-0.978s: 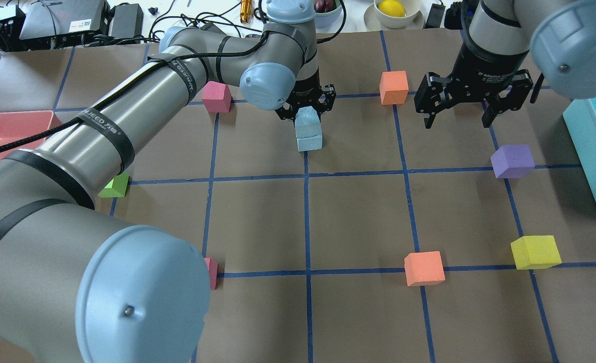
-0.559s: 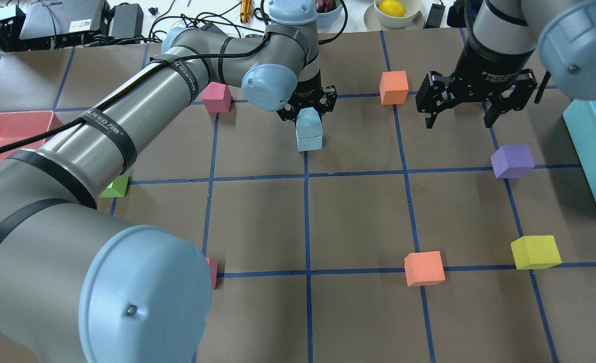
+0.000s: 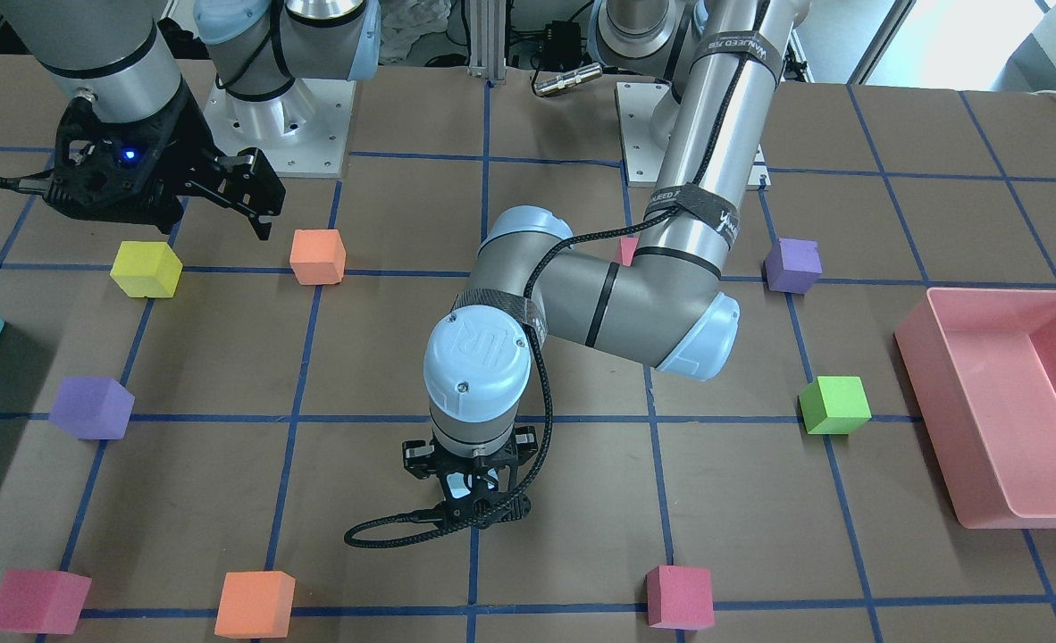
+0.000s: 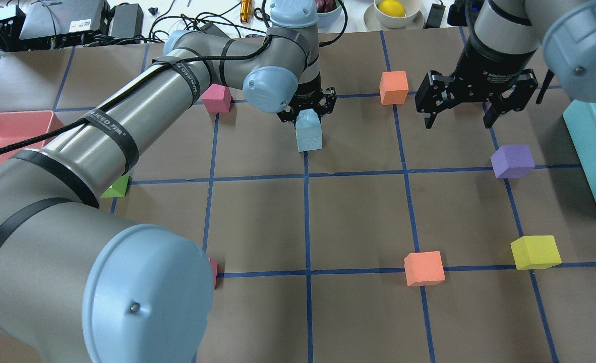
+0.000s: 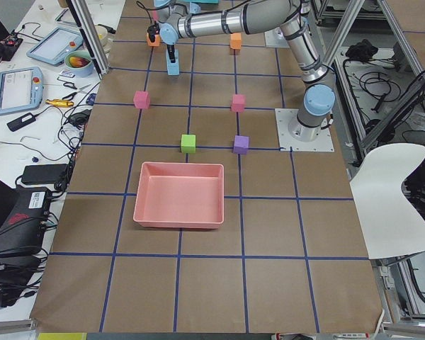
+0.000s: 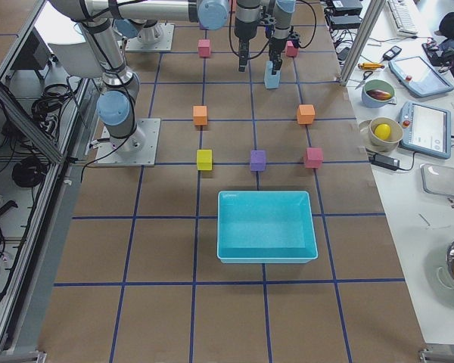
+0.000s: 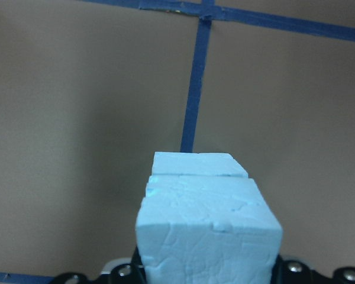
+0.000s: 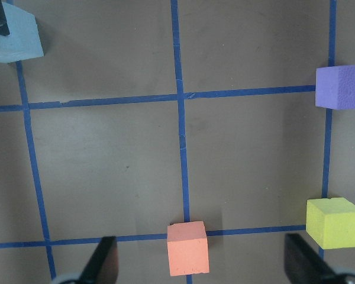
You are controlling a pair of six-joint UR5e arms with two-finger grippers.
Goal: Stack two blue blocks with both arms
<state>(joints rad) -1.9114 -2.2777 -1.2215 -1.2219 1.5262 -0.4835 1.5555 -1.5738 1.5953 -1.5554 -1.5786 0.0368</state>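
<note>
Two pale blue blocks stand stacked on a blue tape line at the table's far middle. The upper blue block (image 4: 308, 123) rests on the lower blue block (image 4: 310, 143), slightly offset. My left gripper (image 4: 306, 112) is shut on the upper block from above. In the left wrist view the upper block (image 7: 208, 228) fills the foreground with the lower block (image 7: 198, 164) just beyond it. My right gripper (image 4: 460, 112) hangs open and empty to the right of the stack, above the table. In the front-facing view my left gripper (image 3: 473, 496) hides the stack.
Loose cubes lie around: orange (image 4: 394, 87) beside the right gripper, purple (image 4: 513, 161), yellow (image 4: 535, 251), orange (image 4: 424, 268), pink (image 4: 216, 97), green (image 4: 116, 186). A teal bin (image 4: 593, 146) stands at the right edge, a pink tray (image 4: 5, 131) at the left.
My left gripper has lowered the upper blue block a little onto the lower one. My right gripper has drifted slightly up and away, still open.
</note>
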